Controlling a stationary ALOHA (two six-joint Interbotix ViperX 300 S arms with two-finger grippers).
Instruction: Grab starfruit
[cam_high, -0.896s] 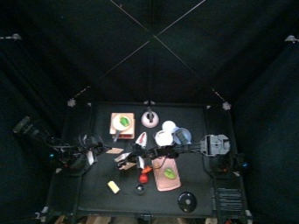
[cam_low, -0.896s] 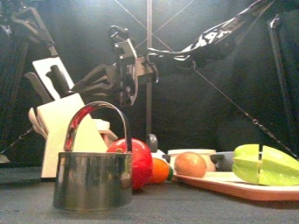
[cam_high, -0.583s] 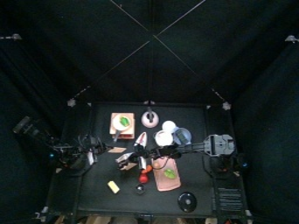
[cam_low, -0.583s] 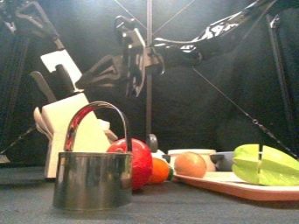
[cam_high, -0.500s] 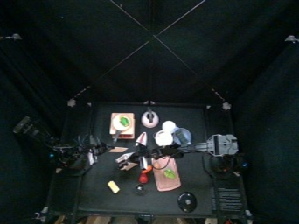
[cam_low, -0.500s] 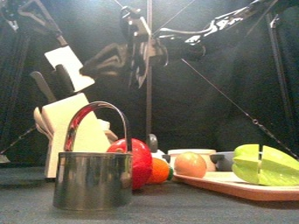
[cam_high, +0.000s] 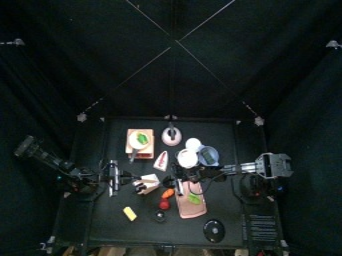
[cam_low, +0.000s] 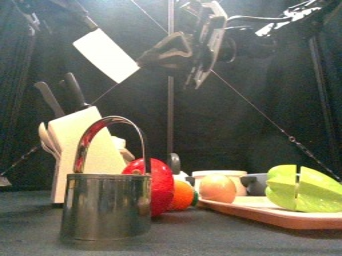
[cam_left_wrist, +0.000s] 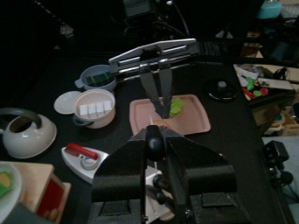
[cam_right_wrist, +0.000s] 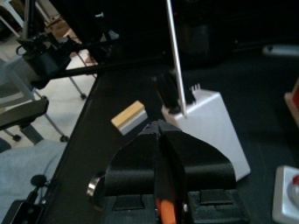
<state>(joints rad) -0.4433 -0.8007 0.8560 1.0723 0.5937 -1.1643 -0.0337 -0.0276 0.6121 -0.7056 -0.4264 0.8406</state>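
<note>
One knife (cam_low: 104, 55) with a broad white blade is clamped by its handle in the right gripper (cam_right_wrist: 165, 131). In the front view it now hangs high above the white knife block (cam_low: 80, 140). A moment ago the blade was just over the block's top. It has since risen and swung up to a slant, and the gripper has travelled towards the right of that view. In the top view the right arm's wrist has drawn back towards the table's right edge.

The left gripper (cam_left_wrist: 152, 138) is held over the table's left half, its camera looking across at the other arm. Whether its jaws grip anything cannot be told.

The starfruit (cam_low: 302, 188) lies on the pink board (cam_low: 254, 210) at the table's front right, in the same place as before. Both grippers are well apart from it. A metal cup (cam_low: 104, 205) stands in front of the knife block.
</note>
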